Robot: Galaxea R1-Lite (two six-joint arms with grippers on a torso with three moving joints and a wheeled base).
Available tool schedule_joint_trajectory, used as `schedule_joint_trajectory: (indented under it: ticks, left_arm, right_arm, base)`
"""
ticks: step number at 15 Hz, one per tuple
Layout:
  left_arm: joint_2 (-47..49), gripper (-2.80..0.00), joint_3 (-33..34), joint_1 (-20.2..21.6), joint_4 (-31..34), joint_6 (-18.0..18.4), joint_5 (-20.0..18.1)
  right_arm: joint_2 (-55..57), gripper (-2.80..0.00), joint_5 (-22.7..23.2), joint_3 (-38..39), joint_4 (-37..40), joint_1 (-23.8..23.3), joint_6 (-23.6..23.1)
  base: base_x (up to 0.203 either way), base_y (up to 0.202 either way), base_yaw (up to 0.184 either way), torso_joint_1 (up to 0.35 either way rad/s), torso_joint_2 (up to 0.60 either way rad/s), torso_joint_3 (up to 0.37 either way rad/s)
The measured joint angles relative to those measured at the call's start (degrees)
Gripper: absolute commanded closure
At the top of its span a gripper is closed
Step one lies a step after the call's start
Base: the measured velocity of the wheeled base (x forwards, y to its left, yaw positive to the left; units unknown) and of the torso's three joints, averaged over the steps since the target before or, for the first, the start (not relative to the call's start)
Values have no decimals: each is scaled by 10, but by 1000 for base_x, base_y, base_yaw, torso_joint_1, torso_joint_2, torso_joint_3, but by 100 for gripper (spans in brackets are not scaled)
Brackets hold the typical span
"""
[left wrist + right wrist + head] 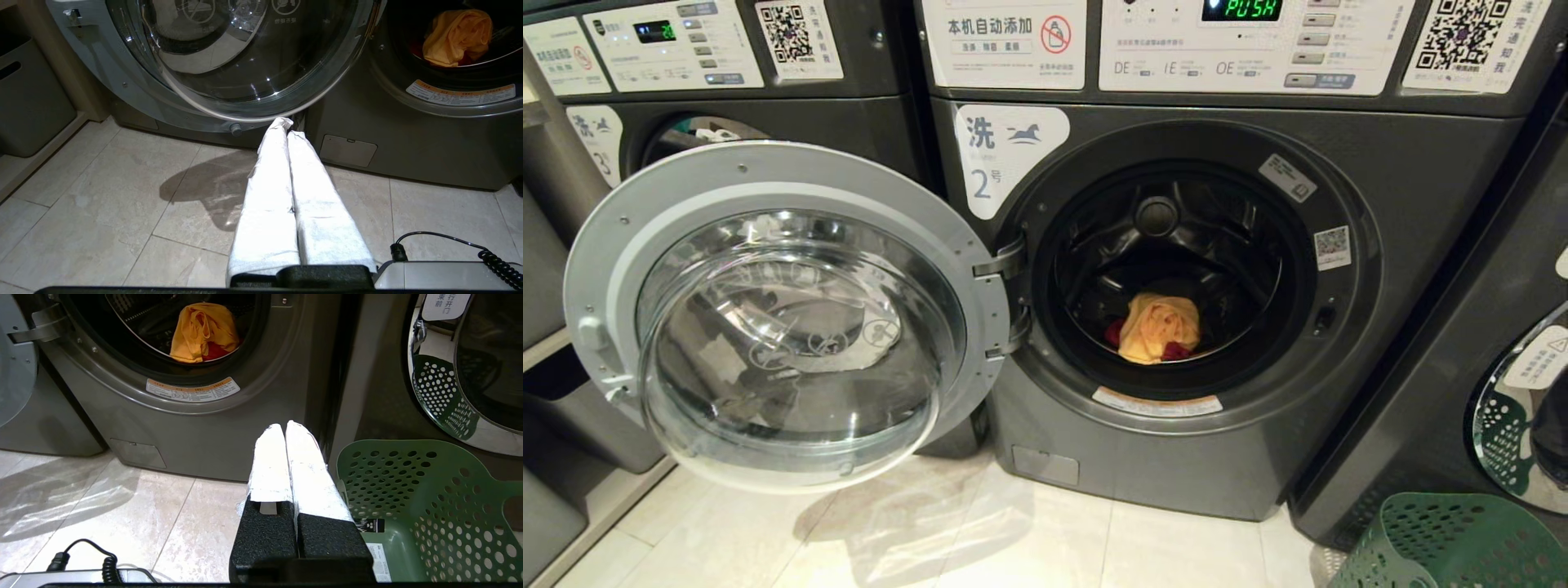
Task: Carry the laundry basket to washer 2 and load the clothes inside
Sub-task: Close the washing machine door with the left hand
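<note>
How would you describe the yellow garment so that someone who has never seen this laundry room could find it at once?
Find washer 2, the dark grey machine with its round door swung open to the left. Look into its drum: the yellow garment lies crumpled at the bottom front. It is the only bright yellow thing there, with red cloth showing under it.

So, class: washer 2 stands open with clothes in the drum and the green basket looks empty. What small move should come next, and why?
Probably swing the door of washer 2 shut. The yellow and red clothes already lie in the drum, and the laundry basket shows only bare bottom where visible. Both the left gripper and right gripper are shut and empty, so either is free.
</note>
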Motion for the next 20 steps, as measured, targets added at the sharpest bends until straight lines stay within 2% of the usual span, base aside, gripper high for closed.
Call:
schedule_joint_trajectory:
  ticks: [6,15,20]
  left_arm:
    - [0,0,0,0,0,0,0]
    - [0,0,0,0,0,0,0]
    - [0,0,0,0,0,0,0]
  right_arm:
    - [0,0,0,0,0,0,0]
    - [0,0,0,0,0,0,0]
    - [0,0,0,0,0,0,1]
  base:
    - [-1,4,-113,5,1,2]
    - [0,0,0,0,0,0]
    - [-156,0,3,4,3,2]
